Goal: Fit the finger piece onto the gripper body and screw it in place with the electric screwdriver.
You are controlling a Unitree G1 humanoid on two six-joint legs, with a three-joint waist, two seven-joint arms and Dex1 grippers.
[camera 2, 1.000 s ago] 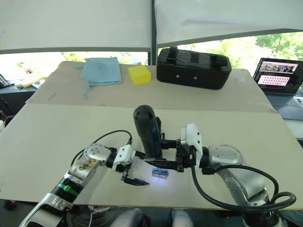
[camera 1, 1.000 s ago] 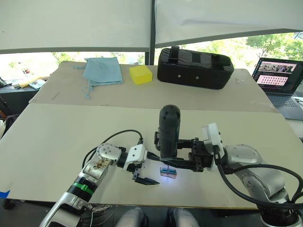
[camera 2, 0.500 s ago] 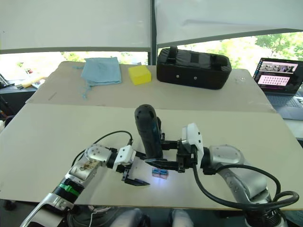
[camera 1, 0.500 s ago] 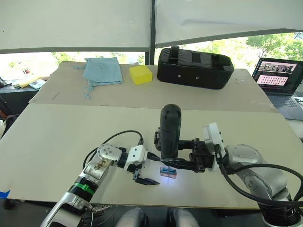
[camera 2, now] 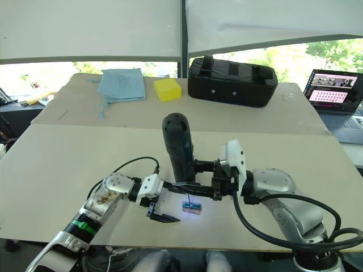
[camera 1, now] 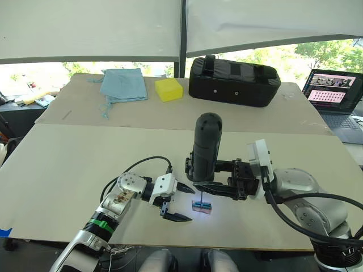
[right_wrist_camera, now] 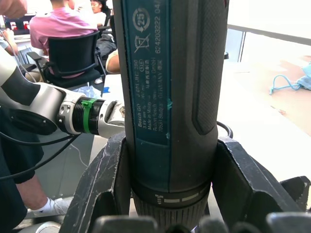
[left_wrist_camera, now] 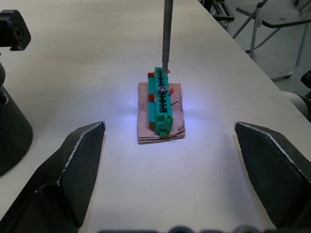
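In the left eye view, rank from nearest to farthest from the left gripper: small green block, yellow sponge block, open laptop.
1. The small green block, just right of the left gripper, near edge.
2. The yellow sponge block, on the far table, ahead.
3. The open laptop, far right corner.

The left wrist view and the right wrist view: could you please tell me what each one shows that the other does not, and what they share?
Left wrist view: the open left gripper faces a small green block on a brown pad, with the screwdriver's bit standing at the block's far end.

Right wrist view: the right gripper is clamped round the electric screwdriver; seated people are behind.

Both: the pale tabletop.
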